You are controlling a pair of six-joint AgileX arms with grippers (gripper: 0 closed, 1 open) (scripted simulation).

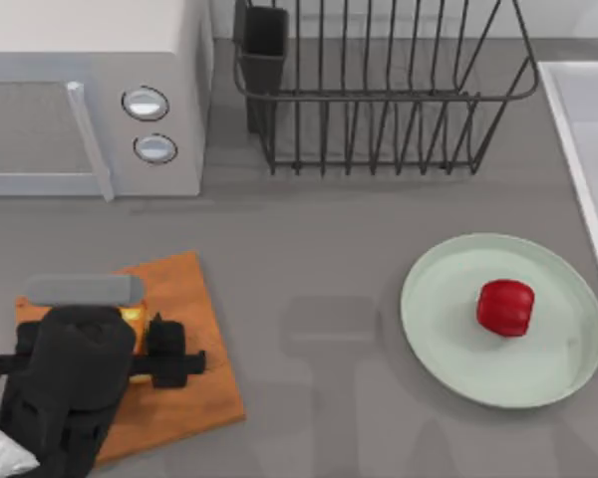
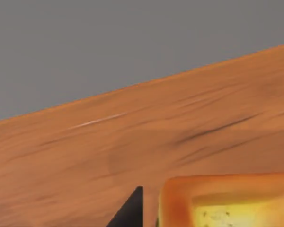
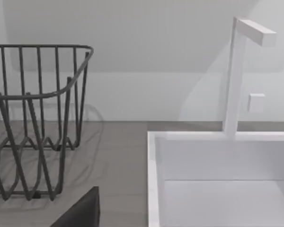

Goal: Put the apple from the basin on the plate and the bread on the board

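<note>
The red apple (image 1: pixel 505 307) lies on the mint-green plate (image 1: pixel 448 339) at the table's right. My left gripper (image 1: pixel 169 358) hangs low over the wooden board (image 1: pixel 194 299) at the front left. The yellow bread (image 1: pixel 135 321) peeks out from under it. In the left wrist view the bread (image 2: pixel 227 201) rests on the board (image 2: pixel 156 132), and a narrow gap separates it from one dark fingertip (image 2: pixel 132 213), so the gripper is open. A dark part of my right gripper (image 3: pixel 80 213) shows to the left of the white basin (image 3: pixel 154 179).
A black wire dish rack (image 1: pixel 379 100) stands at the back middle and a microwave (image 1: pixel 90 100) at the back left. The basin's rim (image 1: pixel 578 149) runs along the right edge, with a white faucet (image 3: pixel 234 75) behind it. Bare grey tabletop lies between board and plate.
</note>
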